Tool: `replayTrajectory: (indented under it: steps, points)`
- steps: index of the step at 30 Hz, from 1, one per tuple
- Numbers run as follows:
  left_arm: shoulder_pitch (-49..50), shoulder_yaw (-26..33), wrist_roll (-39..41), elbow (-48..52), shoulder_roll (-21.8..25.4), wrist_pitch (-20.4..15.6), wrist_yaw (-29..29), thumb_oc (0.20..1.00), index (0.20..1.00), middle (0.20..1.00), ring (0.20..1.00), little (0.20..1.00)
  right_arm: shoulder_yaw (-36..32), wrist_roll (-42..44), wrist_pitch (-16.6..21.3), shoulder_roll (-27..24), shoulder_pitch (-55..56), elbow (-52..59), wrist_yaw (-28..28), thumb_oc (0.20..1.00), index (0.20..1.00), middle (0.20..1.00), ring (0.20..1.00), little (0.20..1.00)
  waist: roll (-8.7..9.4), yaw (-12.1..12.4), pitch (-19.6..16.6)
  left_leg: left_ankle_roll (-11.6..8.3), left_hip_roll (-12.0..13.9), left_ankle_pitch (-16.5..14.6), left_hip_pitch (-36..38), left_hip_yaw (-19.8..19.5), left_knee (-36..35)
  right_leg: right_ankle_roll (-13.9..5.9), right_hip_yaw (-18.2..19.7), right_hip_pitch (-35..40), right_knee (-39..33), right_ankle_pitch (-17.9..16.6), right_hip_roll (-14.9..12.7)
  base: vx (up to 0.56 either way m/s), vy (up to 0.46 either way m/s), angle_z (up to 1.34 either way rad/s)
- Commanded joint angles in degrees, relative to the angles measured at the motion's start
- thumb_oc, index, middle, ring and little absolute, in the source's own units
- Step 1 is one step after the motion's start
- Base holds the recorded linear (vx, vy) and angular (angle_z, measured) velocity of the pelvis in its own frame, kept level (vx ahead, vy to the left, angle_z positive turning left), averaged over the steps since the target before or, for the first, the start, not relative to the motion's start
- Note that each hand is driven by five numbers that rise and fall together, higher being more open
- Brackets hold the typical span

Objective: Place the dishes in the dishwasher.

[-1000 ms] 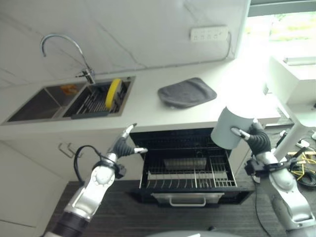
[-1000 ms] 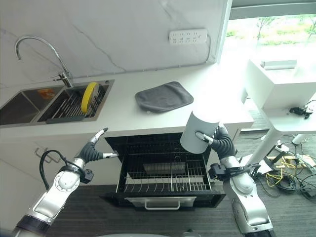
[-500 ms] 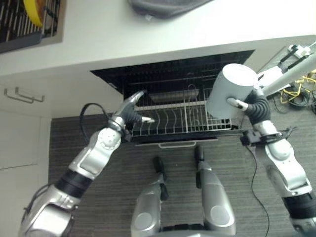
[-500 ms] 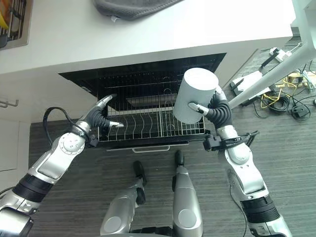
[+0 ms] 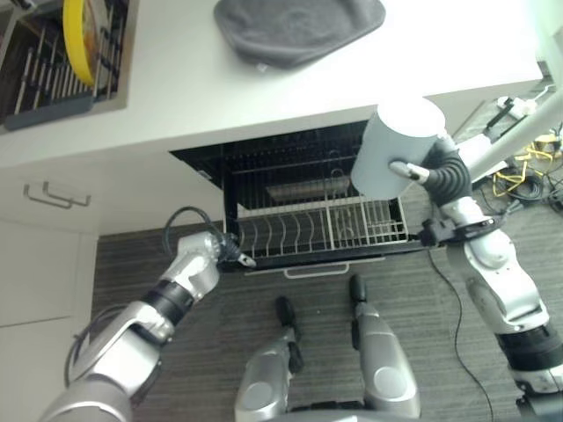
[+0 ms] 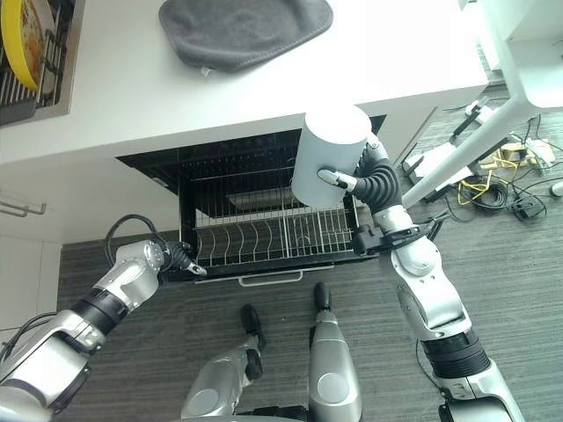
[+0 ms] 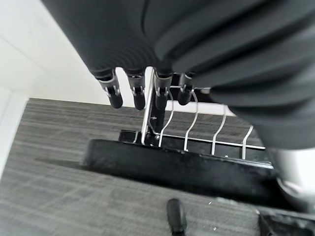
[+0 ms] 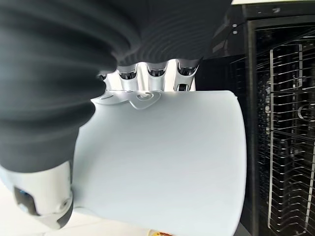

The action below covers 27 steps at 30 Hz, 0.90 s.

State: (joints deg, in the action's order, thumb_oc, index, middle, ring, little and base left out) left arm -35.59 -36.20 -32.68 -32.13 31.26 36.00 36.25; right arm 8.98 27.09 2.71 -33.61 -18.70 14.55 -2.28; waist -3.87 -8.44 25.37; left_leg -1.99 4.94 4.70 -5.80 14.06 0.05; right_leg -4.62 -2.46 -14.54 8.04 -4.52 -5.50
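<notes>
A pale grey cup [image 5: 393, 156] hangs upright over the right end of the open dishwasher, with my right hand [image 5: 442, 178] shut on its side; the right wrist view shows the fingers [image 8: 156, 71] wrapped round the cup [image 8: 162, 157]. The wire rack [image 5: 321, 226] stands pulled out of the dishwasher, with only a shallow tray at its back. My left hand [image 5: 225, 250] sits at the rack's front left corner, fingers [image 7: 137, 92] spread over the corner wire [image 7: 150, 115]. A yellow plate [image 5: 77, 37] stands on edge in the sink's rack at the far left.
A grey cloth [image 5: 296, 26] lies on the white counter [image 5: 176, 97] above the dishwasher. White cabinet doors with a handle [image 5: 48, 195] are to the left. A white table leg and a tangle of cables [image 6: 510, 176] are at the right on the grey floor.
My left hand has dropped to the rack's front left corner. My right hand has lowered the cup a little, over the rack. The camera has tilted well down since the first pictures.
</notes>
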Motion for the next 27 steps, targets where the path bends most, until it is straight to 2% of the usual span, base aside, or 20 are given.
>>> replayTrajectory:
  steps: [1, 4, 7, 10, 12, 18, 22, 27]
  points:
    - [5.4, -3.3, 0.0, -6.2, -1.4, -1.1, 0.7, 1.000, 1.000, 1.000, 1.000, 1.000, 0.1, 1.3, 1.5, 2.7, -3.3, 4.2, 1.1, 0.200, 0.200, 0.200, 0.200, 0.200, 5.27, -1.5, -1.5, 0.12, 0.6, -6.4, -3.7, -0.4, 9.0, -1.55, 0.0, 5.3, -1.5, 5.1, -0.9, 0.03, 0.013, -0.12]
    - [5.1, -5.5, 1.8, -14.2, -4.0, -3.5, -1.2, 1.000, 1.000, 1.000, 1.000, 1.000, 0.8, 0.9, 0.8, 3.2, -3.6, 3.9, 1.7, 0.200, 0.200, 0.200, 0.200, 0.200, 5.87, -2.3, -1.6, 0.09, 0.9, -6.6, -4.0, 0.2, 10.0, -1.39, 0.4, 5.1, -1.0, 5.1, -0.9, 0.04, 0.012, -0.09]
    - [5.9, -7.6, 2.3, -16.4, -5.5, -6.2, -0.6, 1.000, 1.000, 1.000, 1.000, 1.000, 1.2, -0.9, -0.8, 3.2, -3.4, 2.6, 1.9, 0.200, 0.200, 0.200, 0.200, 0.200, 6.31, -2.7, -1.4, 0.09, 1.2, -6.9, -4.4, 0.6, 11.1, -1.24, 0.7, 4.9, -0.5, 5.2, -0.9, 0.03, -0.008, -0.14]
    - [7.9, -9.2, 1.6, -11.8, -5.1, -8.3, 3.4, 1.000, 1.000, 1.000, 1.000, 1.000, 0.9, -2.5, -1.4, 2.4, -4.0, 0.0, 1.4, 0.200, 0.200, 0.200, 0.200, 0.200, 6.37, -2.2, -0.7, -0.03, 1.2, -7.2, -5.0, 0.3, 11.7, -1.12, 0.4, 4.9, -0.6, 5.3, -0.8, -0.01, -0.016, -0.08]
    - [10.8, -10.6, 0.8, -0.3, -1.6, -7.9, 11.7, 1.000, 1.000, 1.000, 1.000, 1.000, 0.3, -3.4, -2.6, 0.5, -4.8, -3.1, 1.2, 0.200, 0.200, 0.200, 0.200, 0.200, 5.98, -1.0, 0.1, -0.26, 1.0, -7.3, -5.6, -0.4, 12.0, -0.84, -0.2, 5.1, -0.9, 5.5, -0.9, -0.02, -0.034, 0.03]
    - [13.4, -12.5, -4.4, 15.4, 5.1, -7.7, 25.0, 1.000, 1.000, 1.000, 1.000, 1.000, -0.2, -4.6, -4.7, -2.3, -5.5, -7.6, 0.5, 0.200, 0.200, 0.200, 0.200, 0.200, 5.44, 1.0, 1.1, -0.45, 0.6, -7.3, -6.7, -1.8, 12.0, -0.67, -1.4, 5.3, -1.4, 5.7, -1.1, -0.01, -0.037, 0.03]
    - [15.4, -12.6, -5.8, 20.6, 7.1, -8.7, 28.7, 1.000, 1.000, 1.000, 1.000, 1.000, 0.5, -5.0, -4.8, -3.4, -6.1, -12.4, 0.7, 0.200, 0.200, 0.200, 0.200, 0.200, 5.33, 2.4, 1.6, -0.62, 0.5, -7.1, -7.5, -2.8, 12.5, -0.51, -2.4, 5.3, -1.3, 5.7, -1.2, 0.00, -0.056, 0.19]
    - [16.5, -12.6, -6.0, 22.3, 8.7, -9.9, 28.1, 1.000, 1.000, 1.000, 1.000, 1.000, 1.2, -5.5, -6.1, -4.5, -9.6, -19.6, 1.6, 0.200, 0.200, 0.200, 0.200, 0.200, 5.07, 4.4, 2.1, -0.73, 0.2, -7.1, -8.8, -4.2, 13.4, -0.14, -3.8, 5.3, -1.0, 6.0, -1.2, 0.01, -0.066, 0.13]
